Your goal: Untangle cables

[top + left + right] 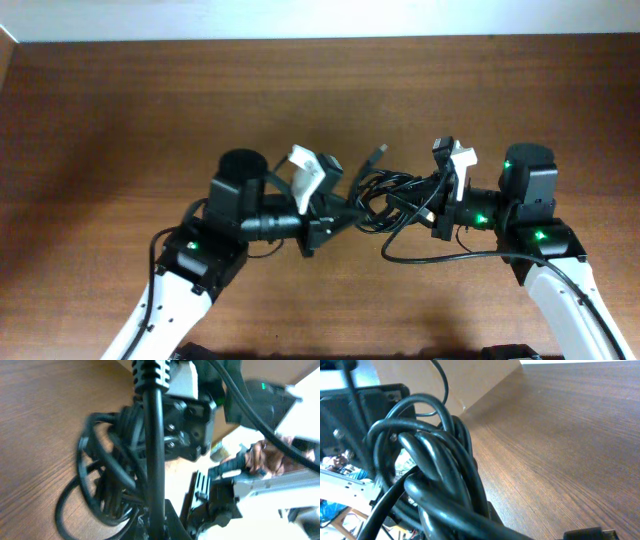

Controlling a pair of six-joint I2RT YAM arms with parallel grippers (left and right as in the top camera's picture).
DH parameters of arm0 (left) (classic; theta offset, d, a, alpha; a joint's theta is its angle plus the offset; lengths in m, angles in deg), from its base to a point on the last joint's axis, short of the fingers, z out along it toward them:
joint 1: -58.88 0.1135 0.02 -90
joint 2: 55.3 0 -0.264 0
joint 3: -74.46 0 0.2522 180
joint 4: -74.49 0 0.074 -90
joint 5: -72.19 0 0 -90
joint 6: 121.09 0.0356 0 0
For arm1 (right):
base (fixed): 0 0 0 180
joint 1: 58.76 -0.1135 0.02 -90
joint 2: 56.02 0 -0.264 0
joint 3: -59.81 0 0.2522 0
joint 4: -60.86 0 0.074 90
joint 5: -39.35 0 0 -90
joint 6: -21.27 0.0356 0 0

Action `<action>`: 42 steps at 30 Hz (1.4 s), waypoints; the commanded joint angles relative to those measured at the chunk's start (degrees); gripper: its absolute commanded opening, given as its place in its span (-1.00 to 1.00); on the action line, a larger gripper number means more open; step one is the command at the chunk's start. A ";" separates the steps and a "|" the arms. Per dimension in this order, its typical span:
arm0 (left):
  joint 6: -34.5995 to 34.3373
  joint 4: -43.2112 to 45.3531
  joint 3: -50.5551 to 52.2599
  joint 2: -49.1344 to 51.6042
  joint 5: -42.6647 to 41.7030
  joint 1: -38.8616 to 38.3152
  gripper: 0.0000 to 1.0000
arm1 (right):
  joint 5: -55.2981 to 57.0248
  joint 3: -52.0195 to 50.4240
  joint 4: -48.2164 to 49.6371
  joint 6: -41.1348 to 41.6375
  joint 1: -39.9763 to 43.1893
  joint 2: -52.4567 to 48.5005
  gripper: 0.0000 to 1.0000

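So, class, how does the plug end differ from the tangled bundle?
The plug end sticks out straight, ungripped; the bundle is looped and knotted. The plug end points toward the far edge of the table; the bundle sits between the left end effector and right end effector, both shut on it. Both are black cord.

Thin black cables (pixel 388 190), looped together, one tangled bundle

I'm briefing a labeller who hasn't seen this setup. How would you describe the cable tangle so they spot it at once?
Start at the middle of the wooden table, where the left gripper and right gripper nearly meet. Between them is the cable tangle: thin black cord in loose loops, one plug end poking toward the far edge, unlike the blocky, rigid grippers flanking it.
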 commanded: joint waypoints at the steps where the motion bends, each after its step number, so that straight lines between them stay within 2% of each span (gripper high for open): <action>1: -9.09 1.40 -0.72 -3.43 -6.69 4.57 -1.00 | 6.32 0.26 -0.13 -0.28 1.86 -0.44 -0.93; 5: -20.33 2.23 -0.72 -3.43 -10.29 9.27 -1.00 | 6.34 0.26 -0.13 -0.28 1.86 -0.44 -0.92; 9: -22.97 2.23 -0.72 -3.39 -14.43 12.07 -1.00 | 6.34 0.26 -0.11 -0.28 1.86 -0.48 -0.92; 10: -22.97 2.16 -0.72 -3.37 -14.56 12.31 -0.87 | 6.34 0.26 -0.11 -0.26 1.86 -0.48 -0.93; 13: -21.24 2.08 -0.72 -3.37 -14.51 12.31 0.47 | 6.34 0.26 -0.11 -0.26 1.86 -0.48 -0.92; 14: -20.94 1.92 -0.70 -3.37 -14.51 12.24 0.76 | 6.32 0.26 -0.11 -0.26 1.86 -0.48 -0.93; 15: -20.94 1.79 -0.70 -3.37 -14.49 12.24 0.97 | 6.32 0.26 -0.11 -0.26 1.86 -0.48 -0.92; 21: -20.59 0.83 -0.70 -3.37 -14.47 12.24 0.98 | 6.23 0.26 -0.11 -0.24 1.86 -0.48 -0.92; 24: -16.37 -3.28 -0.70 -3.37 -14.16 12.20 0.98 | 6.08 0.26 -0.11 -0.22 1.86 -0.48 -0.92; 27: -15.98 -10.93 -0.70 -3.37 -5.70 10.95 0.98 | 5.73 0.26 -0.09 -0.22 1.86 -0.48 -0.92; 30: -16.04 -14.19 -0.70 -3.19 1.73 8.26 0.98 | 5.60 0.26 -0.09 -0.22 1.86 -0.48 -0.92; 32: -16.79 -14.14 -0.70 -2.80 4.74 6.40 0.98 | 5.18 0.26 -0.04 -0.22 1.86 -0.48 -0.93; 36: -22.47 -14.12 -0.70 -0.83 14.23 1.29 0.99 | 4.74 0.26 0.13 -0.24 1.86 -0.48 -0.92; 38: -24.52 -13.97 -0.70 0.35 16.81 -0.55 0.85 | 4.76 0.26 0.13 -0.24 1.86 -0.48 -0.93; 42: -26.45 -7.52 -0.70 5.66 17.49 -5.46 0.77 | 4.76 0.26 0.13 -0.24 1.86 -0.48 -0.92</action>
